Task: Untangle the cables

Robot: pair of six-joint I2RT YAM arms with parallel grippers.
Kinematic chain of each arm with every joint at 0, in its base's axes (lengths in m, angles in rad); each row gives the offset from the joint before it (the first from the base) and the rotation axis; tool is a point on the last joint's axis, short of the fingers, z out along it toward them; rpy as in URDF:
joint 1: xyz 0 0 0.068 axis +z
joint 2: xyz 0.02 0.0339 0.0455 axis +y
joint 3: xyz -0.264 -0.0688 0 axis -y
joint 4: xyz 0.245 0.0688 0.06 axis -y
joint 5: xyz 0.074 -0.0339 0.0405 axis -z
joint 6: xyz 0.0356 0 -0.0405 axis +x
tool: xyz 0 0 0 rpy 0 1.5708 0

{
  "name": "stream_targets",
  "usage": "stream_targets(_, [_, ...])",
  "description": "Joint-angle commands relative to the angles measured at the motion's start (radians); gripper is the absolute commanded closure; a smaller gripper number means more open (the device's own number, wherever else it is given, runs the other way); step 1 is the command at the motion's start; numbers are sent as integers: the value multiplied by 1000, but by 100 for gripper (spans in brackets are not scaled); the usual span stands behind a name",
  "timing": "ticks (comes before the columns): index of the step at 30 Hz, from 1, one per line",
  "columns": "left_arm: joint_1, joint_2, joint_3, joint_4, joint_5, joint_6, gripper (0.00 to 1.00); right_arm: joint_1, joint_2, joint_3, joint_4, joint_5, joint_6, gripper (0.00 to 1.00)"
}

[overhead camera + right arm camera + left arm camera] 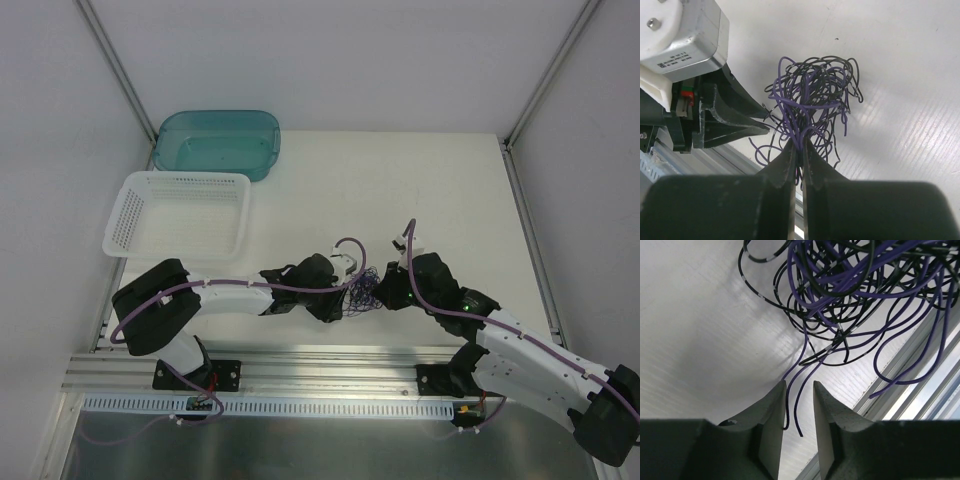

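Okay, I see right gripper [800, 145] clamped on the cables [805, 97], a tangle on the table [400, 180] between both arms; left gripper [799, 385] slightly apart around two loose ends; motor label [677, 62] unreadable.

We see thin flexible cables [802, 106] in purple and black, some black ones banded with pale grey. We also note a translucent teal plastic tub [218, 114] and a white plastic basket [190, 176] with perforated lattice walls.

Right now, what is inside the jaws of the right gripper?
Strands of the thin purple and black cables, pinched in the right gripper. The jaws hide how many.
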Motion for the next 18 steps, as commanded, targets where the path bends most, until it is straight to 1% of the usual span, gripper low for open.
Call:
stream_targets(1, [13,-5,29,-8,-13,6,76,4,-23,40,44,-6,-13,99])
stream_targets(2, [13,-10,29,-9,-36,0,80,7,-28,40,43,-3,-13,99])
stream_targets(3, [13,-23,23,-11,-44,-2,90,6,-28,40,40,3,-16,99])
stream_targets(5, [11,-58,15,-14,-64,-8,99,6,-31,40,29,1,-20,99])
stream_targets(10, [14,-158,-16,-23,-114,-27,100,6,-35,28,8,53,-31,99])
stream_targets(14, [37,-278,-63,-29,-144,-85,100,6,-46,20,-28,96,-37,99])
stream_targets(18, [102,-385,-156,-31,-176,-180,100,1,-61,20,-107,248,-14,99])
